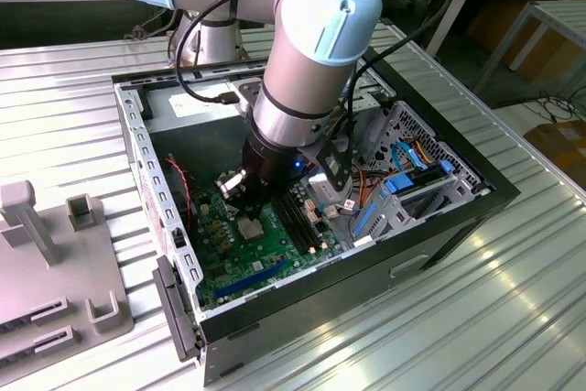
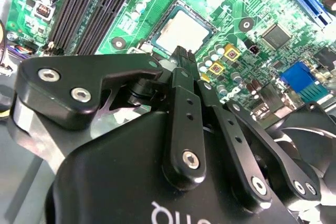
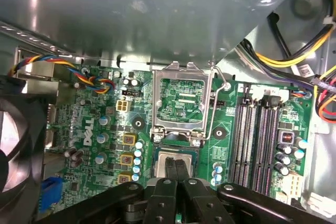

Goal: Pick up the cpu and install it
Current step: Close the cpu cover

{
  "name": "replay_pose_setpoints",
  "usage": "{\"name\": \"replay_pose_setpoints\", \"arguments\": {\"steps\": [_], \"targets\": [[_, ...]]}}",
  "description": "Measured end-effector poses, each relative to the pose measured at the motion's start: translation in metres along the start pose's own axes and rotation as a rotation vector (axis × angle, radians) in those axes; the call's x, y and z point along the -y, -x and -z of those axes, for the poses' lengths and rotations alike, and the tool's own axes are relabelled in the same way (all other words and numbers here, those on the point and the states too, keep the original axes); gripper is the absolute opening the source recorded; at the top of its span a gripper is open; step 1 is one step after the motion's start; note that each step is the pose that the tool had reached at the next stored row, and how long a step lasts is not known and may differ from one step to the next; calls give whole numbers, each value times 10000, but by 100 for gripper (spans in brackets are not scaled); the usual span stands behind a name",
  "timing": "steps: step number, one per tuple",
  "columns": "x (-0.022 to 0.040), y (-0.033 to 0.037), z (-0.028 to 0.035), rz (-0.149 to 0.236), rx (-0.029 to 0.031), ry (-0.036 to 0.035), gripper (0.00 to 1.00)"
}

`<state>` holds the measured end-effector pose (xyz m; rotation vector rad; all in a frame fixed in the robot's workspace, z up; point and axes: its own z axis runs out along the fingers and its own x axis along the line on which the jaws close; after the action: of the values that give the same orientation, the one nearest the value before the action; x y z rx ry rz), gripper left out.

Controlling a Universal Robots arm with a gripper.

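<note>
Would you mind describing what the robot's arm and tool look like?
The arm is a thick silver-grey tube with pale blue joint caps and black cables looped beside it. The tool is matt black, with bolted linkage bars and white lettering on its body.

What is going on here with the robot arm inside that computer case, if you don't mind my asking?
The robot arm is reaching into the open computer case and working over the green motherboard. The cpu lies flat in its socket, and the socket frame beside it stands swung open. The claw is shut, with its tips right at one edge of the cpu. I cannot tell whether they touch it.
</note>
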<state>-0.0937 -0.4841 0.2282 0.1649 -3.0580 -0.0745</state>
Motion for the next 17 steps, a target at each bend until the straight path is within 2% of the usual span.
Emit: {"name": "replay_pose_setpoints", "arguments": {"steps": [3, 6, 11, 17], "targets": [[-3, 46, 3, 3, -5, 1, 11], [-16, 129, 9, 105, -11, -7, 11], [-20, 165, 12, 226, -17, -17, 11], [-20, 171, 12, 277, -20, -21, 11]]}}
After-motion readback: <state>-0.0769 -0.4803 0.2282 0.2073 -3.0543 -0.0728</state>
